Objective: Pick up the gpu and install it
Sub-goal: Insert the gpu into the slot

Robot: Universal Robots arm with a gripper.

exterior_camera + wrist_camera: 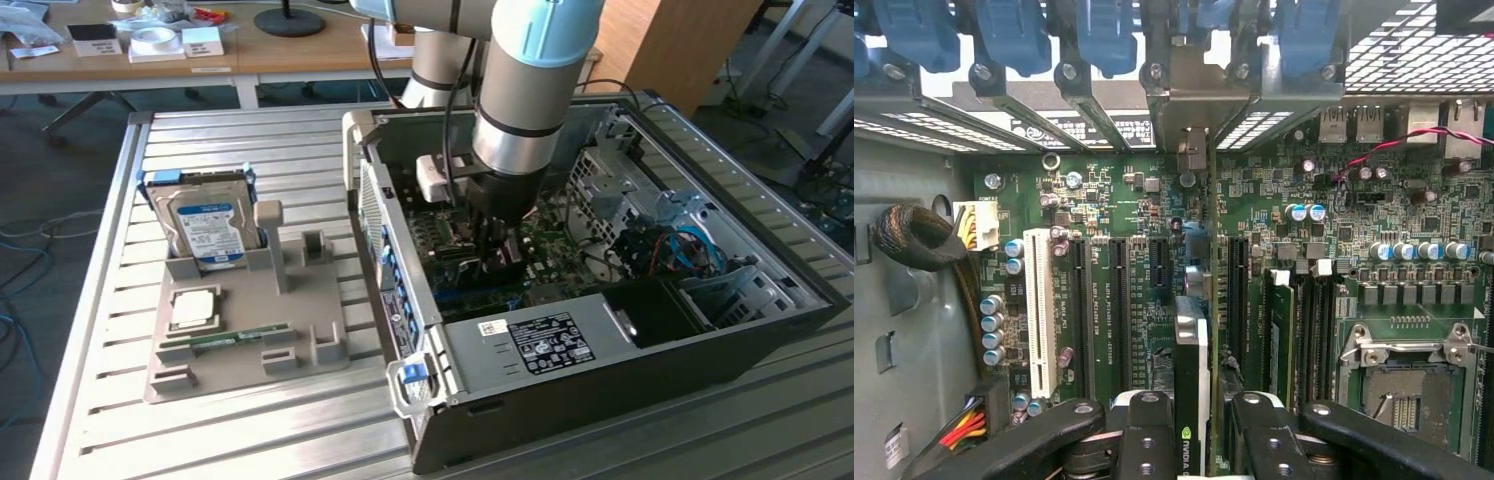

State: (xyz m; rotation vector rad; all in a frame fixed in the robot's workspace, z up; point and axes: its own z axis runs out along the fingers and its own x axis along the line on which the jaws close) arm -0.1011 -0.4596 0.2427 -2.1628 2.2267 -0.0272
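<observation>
On the exterior view's left I see the gray holder [247,335] with the silver hard drive [211,228] standing in it. At its three o'clock sits the open computer case [747,340], and my gripper [491,262] is down inside it. In the wrist view the fingers [1144,435] are part-closed, clamping the gpu [1191,390] edge-on between them, above the motherboard [1114,200] slots.

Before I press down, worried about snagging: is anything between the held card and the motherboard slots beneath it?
Nothing visible: the gripper holds the thin dark card edge-on over the green motherboard, beside the black expansion slots.
</observation>
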